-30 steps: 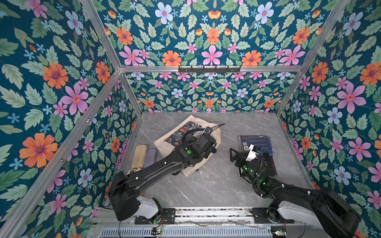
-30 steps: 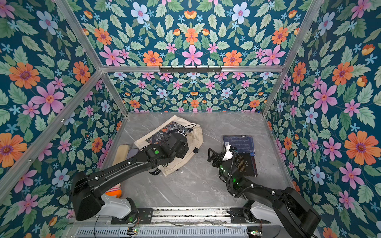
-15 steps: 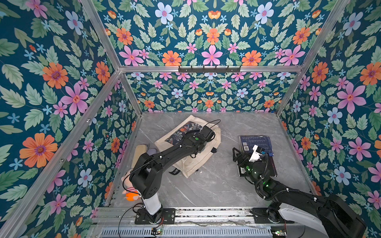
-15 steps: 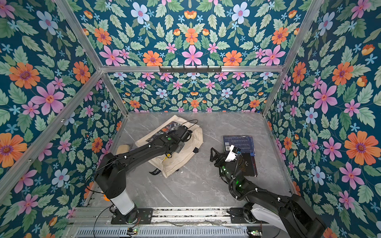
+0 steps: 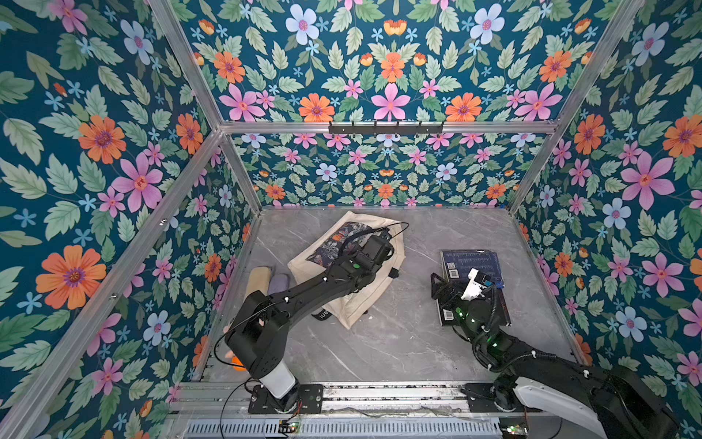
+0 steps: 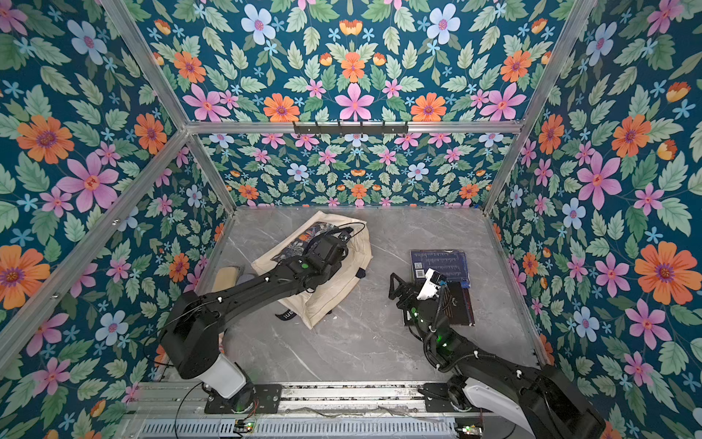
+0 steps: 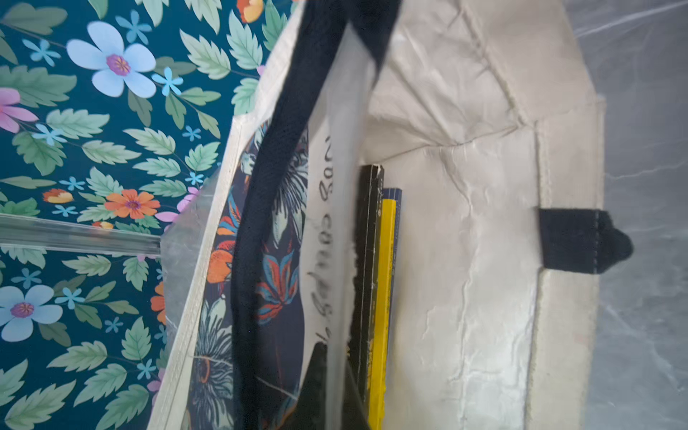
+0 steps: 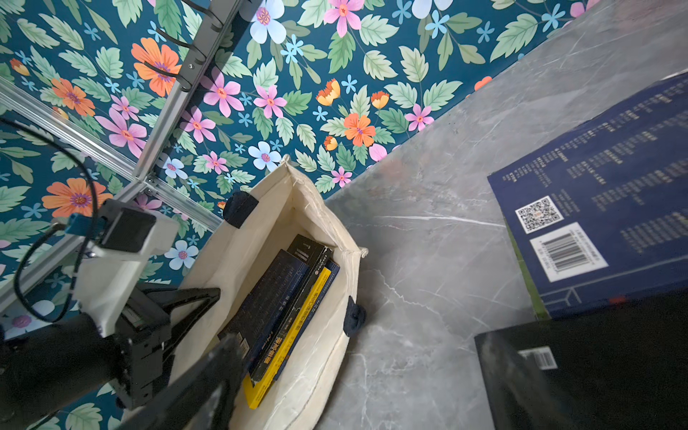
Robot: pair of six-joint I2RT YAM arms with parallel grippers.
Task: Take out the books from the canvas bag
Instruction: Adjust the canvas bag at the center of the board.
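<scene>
Books (image 8: 294,309) sit inside the canvas bag (image 5: 361,308), lying flat left-centre on the table (image 5: 380,342), mouth toward the R side; L gripper (image 7: 335,379) is pinched shut on its upper lip, prob. to hold the mouth agape. R gripper (image 5: 437,289) hangs wide open, empty, over blue book (image 5: 471,260) & black book (image 5: 503,308) already out at right. Black strap (image 7: 268,186) crosses the mouth & L arm (image 5: 315,285) overlies the bag, narrowing access.

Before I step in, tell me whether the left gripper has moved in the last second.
Yes. The left gripper has edged a little toward the back wall, over the canvas bag, and shut on it.
</scene>
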